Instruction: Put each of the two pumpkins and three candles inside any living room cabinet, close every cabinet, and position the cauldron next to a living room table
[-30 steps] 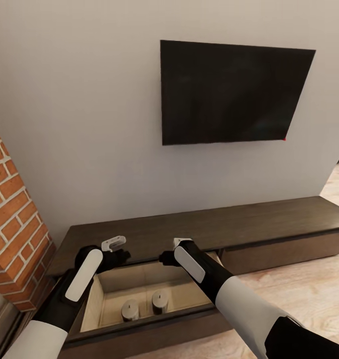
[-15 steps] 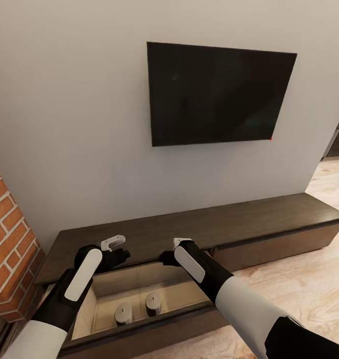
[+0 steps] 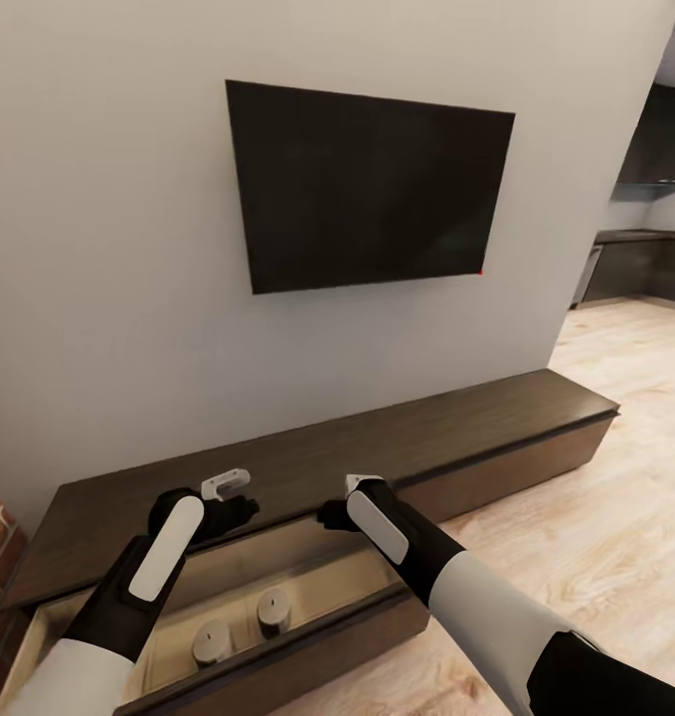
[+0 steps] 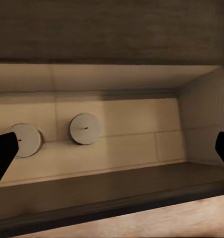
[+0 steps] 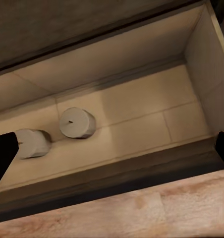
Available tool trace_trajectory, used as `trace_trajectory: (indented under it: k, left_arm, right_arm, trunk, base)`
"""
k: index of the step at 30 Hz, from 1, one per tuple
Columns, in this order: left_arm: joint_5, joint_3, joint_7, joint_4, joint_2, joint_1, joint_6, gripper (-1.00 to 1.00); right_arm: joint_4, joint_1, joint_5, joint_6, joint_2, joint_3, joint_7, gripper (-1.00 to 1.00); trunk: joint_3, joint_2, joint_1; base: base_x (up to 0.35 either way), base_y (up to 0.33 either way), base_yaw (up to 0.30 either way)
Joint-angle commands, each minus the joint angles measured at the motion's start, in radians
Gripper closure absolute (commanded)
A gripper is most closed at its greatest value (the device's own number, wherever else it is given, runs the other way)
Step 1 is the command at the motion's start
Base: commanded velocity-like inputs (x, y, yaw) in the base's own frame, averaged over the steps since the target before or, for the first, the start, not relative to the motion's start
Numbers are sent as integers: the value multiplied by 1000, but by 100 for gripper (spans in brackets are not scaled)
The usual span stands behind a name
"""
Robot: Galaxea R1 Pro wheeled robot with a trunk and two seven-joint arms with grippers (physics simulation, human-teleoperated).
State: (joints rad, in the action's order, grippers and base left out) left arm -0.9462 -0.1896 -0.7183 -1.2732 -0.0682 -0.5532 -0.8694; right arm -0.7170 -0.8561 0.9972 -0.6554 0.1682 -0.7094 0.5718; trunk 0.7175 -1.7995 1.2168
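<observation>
Inside the cabinet (image 3: 307, 597) drawer: two candles (image 3: 244, 626) upright, side by side; view has swung rightward since, both empty grippers spread open above; third candle outstanding.

— What can't I see from here?

— The left gripper (image 4: 112, 148) and right gripper (image 5: 112, 151) each show just two dark fingertips clipped at the wrist frames' edges. In my head view, both arms cover the fingers.

— And the cabinet (image 3: 446, 438)?

— Its open drawer (image 3: 307, 597), below both grippers, is cut off at the frame's lower left, and my left forearm hides part of it. Two candles (image 3: 243, 626) show; the forearm could be covering more.
</observation>
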Motion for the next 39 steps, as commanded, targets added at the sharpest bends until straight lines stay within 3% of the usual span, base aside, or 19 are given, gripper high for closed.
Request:
trace_trajectory:
  k: [1,39]
  left_arm:
    - [-10,-2,-10,-2,-1,-1,0,-100]
    - [-8,-4,-10,-2,-1,-1,0,-100]
  right_arm:
    - [-1,-1,10,0,0,-4,10,-100]
    - [-1,-1,9,0,-1,-2,6,-100]
  trunk:
    - [1,-1,0]
    - [1,-1,0]
  base:
    - [0,0,-279]
    - [0,0,-280]
